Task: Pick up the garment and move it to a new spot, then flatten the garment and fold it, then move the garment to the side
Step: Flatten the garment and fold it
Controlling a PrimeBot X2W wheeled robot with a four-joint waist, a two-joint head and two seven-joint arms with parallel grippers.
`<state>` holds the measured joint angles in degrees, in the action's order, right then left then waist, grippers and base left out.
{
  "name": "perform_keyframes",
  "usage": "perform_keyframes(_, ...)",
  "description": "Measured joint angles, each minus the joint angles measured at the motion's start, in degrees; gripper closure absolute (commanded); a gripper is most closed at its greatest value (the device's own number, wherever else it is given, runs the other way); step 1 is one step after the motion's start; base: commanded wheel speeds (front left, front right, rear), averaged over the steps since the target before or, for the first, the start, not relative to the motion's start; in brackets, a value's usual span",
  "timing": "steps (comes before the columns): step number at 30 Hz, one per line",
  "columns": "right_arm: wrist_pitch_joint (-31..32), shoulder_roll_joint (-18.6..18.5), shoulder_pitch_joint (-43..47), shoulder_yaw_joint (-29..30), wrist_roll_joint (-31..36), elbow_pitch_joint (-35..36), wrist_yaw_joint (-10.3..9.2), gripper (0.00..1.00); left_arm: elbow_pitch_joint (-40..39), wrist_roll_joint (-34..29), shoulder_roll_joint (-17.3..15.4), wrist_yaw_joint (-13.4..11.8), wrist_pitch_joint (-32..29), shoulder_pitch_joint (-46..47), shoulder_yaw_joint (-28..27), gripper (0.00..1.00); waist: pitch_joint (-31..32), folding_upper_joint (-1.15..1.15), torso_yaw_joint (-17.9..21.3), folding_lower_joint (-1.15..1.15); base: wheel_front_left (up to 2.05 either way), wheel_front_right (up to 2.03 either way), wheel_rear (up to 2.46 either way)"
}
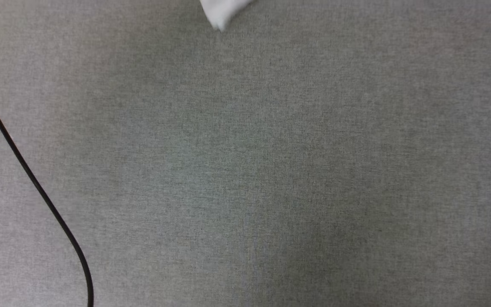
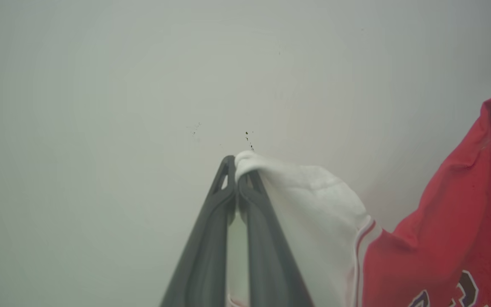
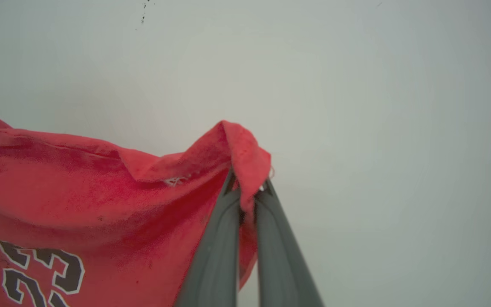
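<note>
A black cable (image 1: 28, 172) crosses the grey desk (image 1: 271, 170) near its left edge. The left gripper (image 2: 238, 169) is clamped on the white sleeve (image 2: 313, 200) of the garment (image 2: 441, 238). The red body stretches sideways to the right gripper (image 3: 247, 187), pinched tight on a red corner (a thin hold). The garment appears lifted above the desk's far edge, its long axis running gripper to gripper, with neither arm nearer.
</note>
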<state>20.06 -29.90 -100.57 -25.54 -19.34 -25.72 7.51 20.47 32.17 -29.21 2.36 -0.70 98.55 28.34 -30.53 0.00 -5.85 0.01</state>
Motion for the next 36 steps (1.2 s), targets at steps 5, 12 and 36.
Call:
perform_keyframes(5, -3.3, 1.5, -7.7, -2.1, 0.9, -6.9, 0.0, 1.0, 6.2, -1.3, 1.4, 1.2, 1.9, 7.6, 0.2, 1.0, -2.2, 0.0, -0.2, 0.0, 0.0, 0.0, 0.0)
perform_keyframes(12, -7.6, 2.9, -10.8, -6.6, -0.2, -15.2, 0.0, 1.0, 12.5, -1.6, 2.5, 2.7, 4.8, 10.2, 1.2, 1.0, -4.8, 0.0, -0.1, 0.0, 0.0, 0.0, 0.0)
perform_keyframes(36, -22.3, 2.8, 20.8, -22.9, -17.7, -20.2, 0.0, 1.0, 9.9, 2.3, -0.3, -0.8, 15.1, -33.2, 4.9, 1.0, 0.3, 0.0, 1.9, 0.0, 0.0, 0.0, 0.0)
